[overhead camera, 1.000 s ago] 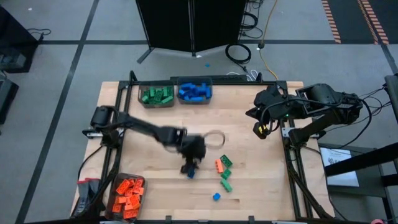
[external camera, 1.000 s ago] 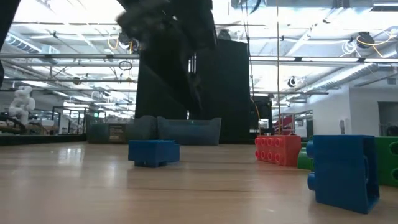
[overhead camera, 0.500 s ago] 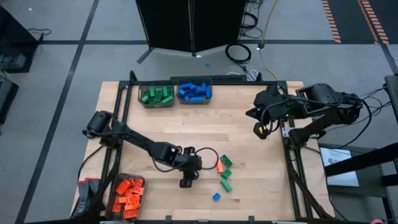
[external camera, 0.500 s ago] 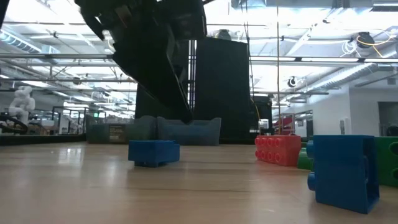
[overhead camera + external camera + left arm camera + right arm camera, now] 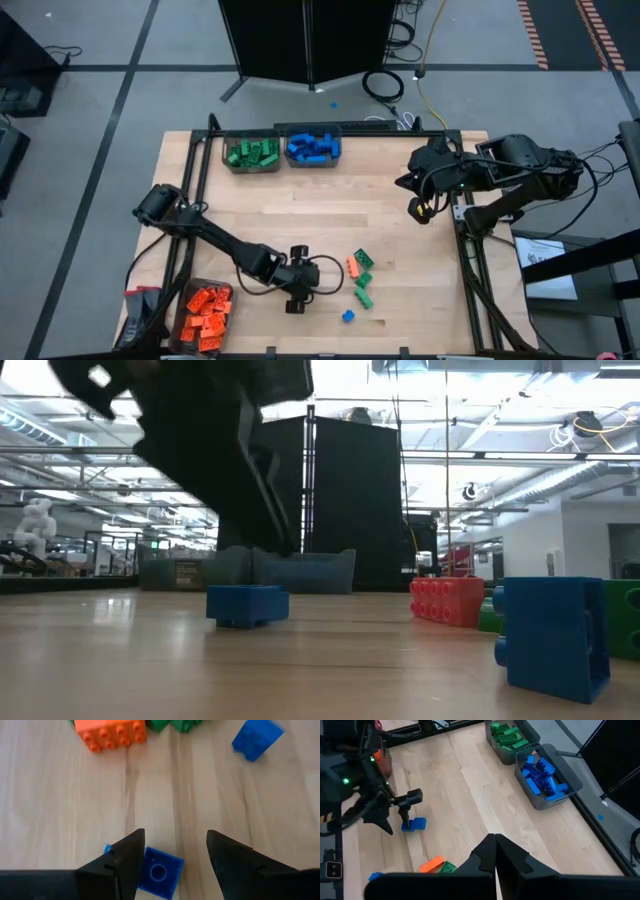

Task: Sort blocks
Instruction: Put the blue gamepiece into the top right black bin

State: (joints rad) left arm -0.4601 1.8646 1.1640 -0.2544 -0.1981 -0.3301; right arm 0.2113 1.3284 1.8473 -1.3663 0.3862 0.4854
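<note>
fingers of my left gripper (image 5: 172,855) stood open, straddling a blue block (image 5: 160,879) on the counter (image 5: 60,805); to grip well i needed to drop lower and centre it. right gripper (image 5: 495,851) waited shut, well apart.

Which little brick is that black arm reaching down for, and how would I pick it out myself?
Start at the wooden table and find the left pincer near its front edge, open. The blue block lies flat right at its fingertips. Another blue block lies farther off on its own, and the orange block sits among green ones.
</note>
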